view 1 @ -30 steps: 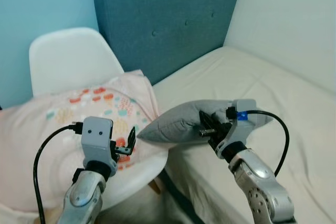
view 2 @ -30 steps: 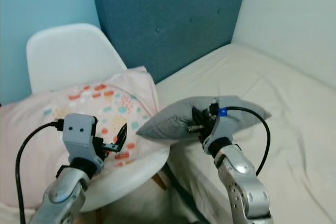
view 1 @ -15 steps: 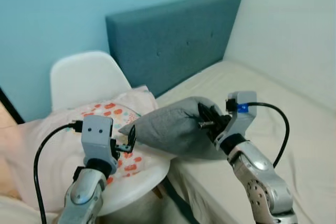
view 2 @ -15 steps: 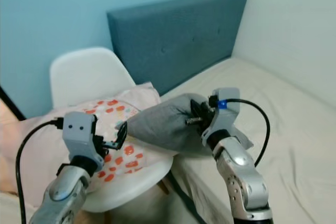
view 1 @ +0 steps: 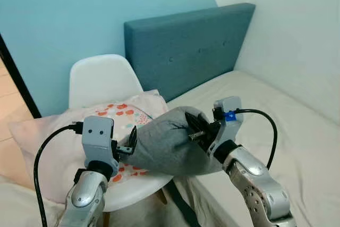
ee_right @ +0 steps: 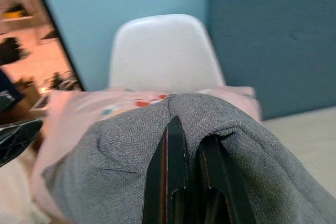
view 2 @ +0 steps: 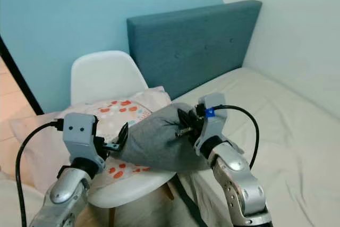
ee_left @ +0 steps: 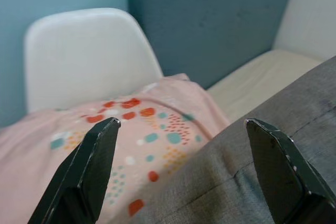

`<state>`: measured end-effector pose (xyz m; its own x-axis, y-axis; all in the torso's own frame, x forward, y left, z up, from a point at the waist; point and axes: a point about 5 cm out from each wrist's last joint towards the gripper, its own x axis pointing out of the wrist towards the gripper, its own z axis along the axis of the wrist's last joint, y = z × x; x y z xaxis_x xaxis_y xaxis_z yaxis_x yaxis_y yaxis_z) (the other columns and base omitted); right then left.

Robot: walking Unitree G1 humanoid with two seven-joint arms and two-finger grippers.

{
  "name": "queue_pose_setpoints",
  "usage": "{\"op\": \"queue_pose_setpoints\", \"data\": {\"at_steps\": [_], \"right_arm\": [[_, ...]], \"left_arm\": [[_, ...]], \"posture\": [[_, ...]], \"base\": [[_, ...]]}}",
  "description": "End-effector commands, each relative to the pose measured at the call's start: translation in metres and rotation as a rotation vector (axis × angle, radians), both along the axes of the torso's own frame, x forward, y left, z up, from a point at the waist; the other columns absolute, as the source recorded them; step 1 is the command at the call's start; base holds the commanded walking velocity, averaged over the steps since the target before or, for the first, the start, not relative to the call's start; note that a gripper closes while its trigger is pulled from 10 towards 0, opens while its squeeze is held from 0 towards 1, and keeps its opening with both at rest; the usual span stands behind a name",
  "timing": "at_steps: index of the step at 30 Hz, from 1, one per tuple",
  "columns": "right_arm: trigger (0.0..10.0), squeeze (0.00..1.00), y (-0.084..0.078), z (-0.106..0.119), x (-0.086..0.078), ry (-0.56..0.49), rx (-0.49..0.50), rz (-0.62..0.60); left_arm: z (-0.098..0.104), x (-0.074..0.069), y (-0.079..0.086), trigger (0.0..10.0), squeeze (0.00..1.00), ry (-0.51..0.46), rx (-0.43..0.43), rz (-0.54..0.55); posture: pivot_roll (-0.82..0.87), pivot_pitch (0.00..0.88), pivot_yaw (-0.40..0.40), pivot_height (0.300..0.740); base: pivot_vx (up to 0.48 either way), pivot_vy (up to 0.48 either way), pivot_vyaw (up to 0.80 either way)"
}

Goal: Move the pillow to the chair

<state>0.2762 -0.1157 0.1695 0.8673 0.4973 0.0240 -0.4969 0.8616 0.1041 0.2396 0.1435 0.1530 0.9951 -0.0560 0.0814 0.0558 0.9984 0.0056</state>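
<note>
A grey pillow [view 1: 164,144] hangs over the gap between the bed and the white chair [view 1: 103,81], its left end above the chair seat. My right gripper [view 1: 195,131] is shut on the pillow's top fold; the right wrist view shows both fingers [ee_right: 173,182] pinching the grey fabric [ee_right: 121,177]. My left gripper [view 1: 129,144] is open at the pillow's left tip, fingers [ee_left: 89,166] spread wide with the grey cloth [ee_left: 252,182] between them in the left wrist view. A pink patterned pillow [view 1: 64,136] lies on the chair seat under the grey one.
The beige bed [view 1: 287,126] stretches to the right, with a blue-grey headboard [view 1: 191,41] behind. A light blue wall [view 1: 79,14] backs the chair. A dark door edge [view 1: 16,73] and tiled floor lie at the left.
The camera has turned left and up. My right gripper has carried the grey pillow left, from the bed edge to over the chair seat and up to my left gripper.
</note>
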Motion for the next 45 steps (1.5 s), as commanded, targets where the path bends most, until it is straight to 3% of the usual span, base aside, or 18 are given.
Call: {"op": "queue_pose_setpoints", "data": {"at_steps": [1,16,45], "right_arm": [[10.0,0.00,0.0045,0.0136,-0.0012,-0.095,0.014,0.035],[10.0,0.00,0.0068,0.0067,0.0007,-0.097,0.028,0.053],[10.0,0.00,0.0084,0.0052,0.0040,-0.115,0.029,0.055]], "left_arm": [[-0.0024,-0.0005,-0.0017,10.0,0.00,0.007,0.009,0.002],[-0.0069,0.0017,-0.0051,10.0,0.00,0.028,0.041,-0.010],[-0.0105,0.0070,-0.0028,10.0,0.00,0.049,0.018,-0.007]], "posture": [[0.07,0.000,-0.075,0.740],[0.09,0.000,-0.078,0.740],[0.09,0.000,-0.079,0.740]], "base": [[0.000,0.000,0.75],[0.000,0.000,0.75],[0.000,0.000,0.75]]}}
